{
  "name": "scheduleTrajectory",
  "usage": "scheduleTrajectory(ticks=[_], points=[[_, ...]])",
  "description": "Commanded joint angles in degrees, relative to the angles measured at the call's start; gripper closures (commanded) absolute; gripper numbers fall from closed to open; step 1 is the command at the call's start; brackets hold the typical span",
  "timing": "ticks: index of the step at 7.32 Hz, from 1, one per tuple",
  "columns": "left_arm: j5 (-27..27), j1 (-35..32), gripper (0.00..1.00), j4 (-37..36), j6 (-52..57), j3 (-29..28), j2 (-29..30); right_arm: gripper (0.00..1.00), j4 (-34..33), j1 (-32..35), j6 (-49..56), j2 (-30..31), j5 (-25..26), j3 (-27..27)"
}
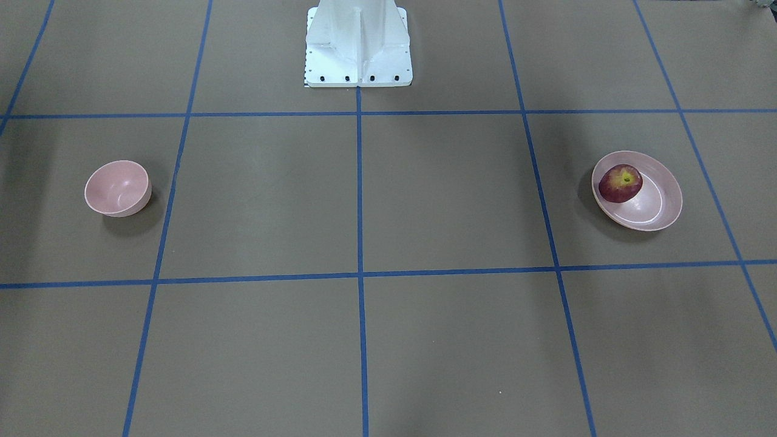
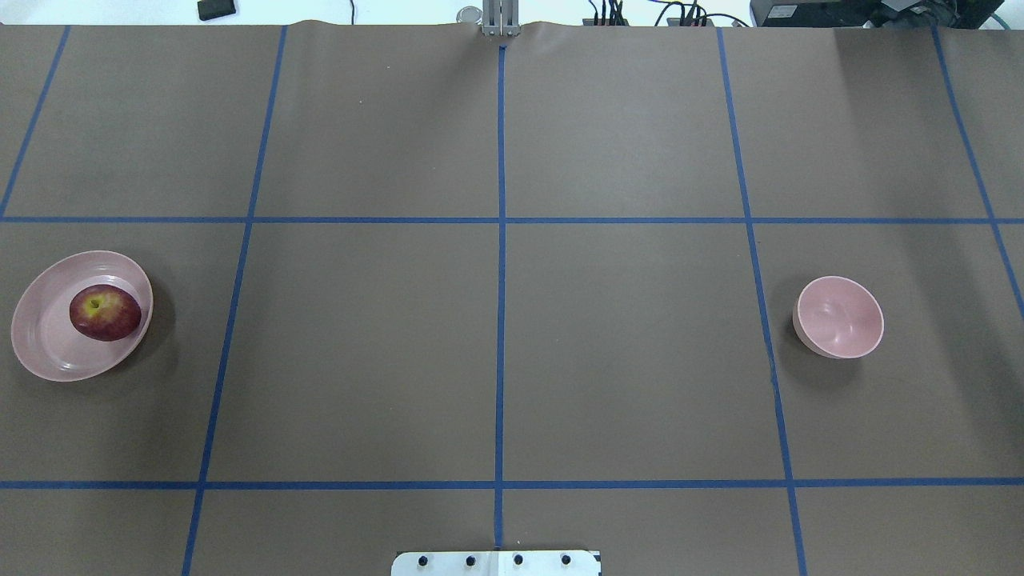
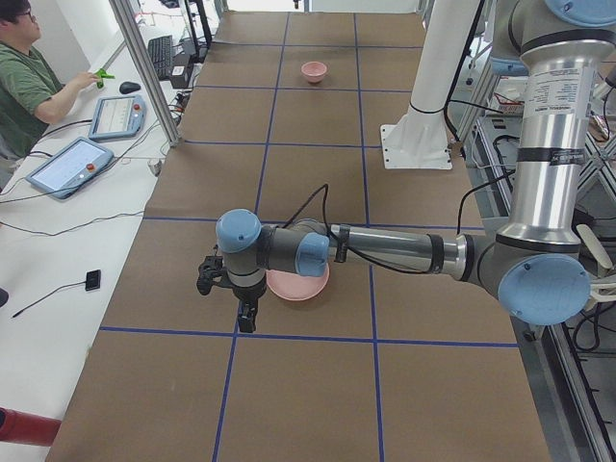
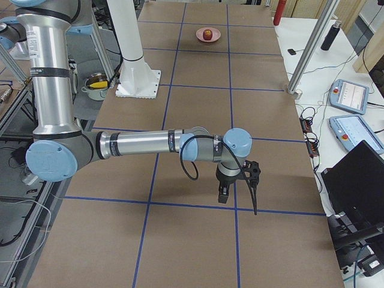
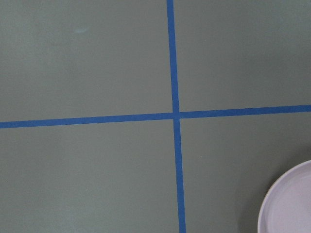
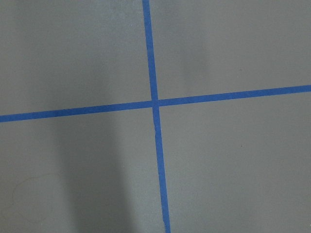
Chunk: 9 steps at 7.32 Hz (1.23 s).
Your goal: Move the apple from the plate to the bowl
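The dark red apple lies in the wide shallow pink plate at the table's left end; both also show in the front view, the apple on the plate. The small deep pink bowl stands empty at the right end, and shows in the front view. My left gripper hangs over the table beside the plate, seen only in the exterior left view. My right gripper shows only in the exterior right view. I cannot tell whether either is open or shut. The left wrist view catches the plate's rim.
The robot's white base stands at the middle of the table's near edge. Blue tape lines divide the brown table into squares. An operator sits at a side desk with tablets.
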<state>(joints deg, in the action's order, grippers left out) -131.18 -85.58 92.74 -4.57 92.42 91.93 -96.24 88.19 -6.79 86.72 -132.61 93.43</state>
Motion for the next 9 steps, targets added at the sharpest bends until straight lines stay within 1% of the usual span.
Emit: scheduleTrajectory(ticks=[1, 2, 3, 4, 5, 6, 7, 8, 9], points=[[-3.27, 0.06, 0.01, 0.07, -0.09, 0.22, 0.26, 0.00, 4.01, -3.96, -0.33, -1.81, 0.59, 0.87], [-3.30, 0.15, 0.01, 1.46, 0.00, 1.61, 0.96, 0.00, 7.79, -4.77, -0.33, -2.86, 0.68, 0.79], [-3.38, 0.59, 0.01, 4.78, -0.52, 2.06, 1.05, 0.00, 8.43, -5.04, -0.59, -3.92, -1.32, 1.31], [-3.30, 1.46, 0.01, 5.43, -0.61, 1.80, 1.14, 0.00, 9.48, -6.61, -0.60, -3.49, -3.51, 1.06], [-3.30, 2.51, 0.01, 6.56, -0.96, 2.06, 1.32, 0.00, 17.24, -6.72, -0.51, -3.05, -4.93, -1.47], [-3.30, 2.61, 0.01, 7.36, -2.71, 2.06, 1.75, 0.00, 22.80, -8.20, -0.68, -1.39, -8.25, -2.63], [-3.21, 2.61, 0.01, 7.97, -2.81, 1.98, 2.98, 0.00, 25.38, -10.12, -1.99, -1.38, -8.63, -2.90], [-3.29, 2.61, 0.01, 9.63, -3.07, 1.98, 3.08, 0.00, 28.01, -13.45, -7.48, -1.64, -8.63, -2.73], [-3.38, 2.87, 0.01, 9.65, -3.07, 2.06, 3.08, 0.00, 30.21, -16.44, -12.67, -1.73, -8.63, -2.38]])
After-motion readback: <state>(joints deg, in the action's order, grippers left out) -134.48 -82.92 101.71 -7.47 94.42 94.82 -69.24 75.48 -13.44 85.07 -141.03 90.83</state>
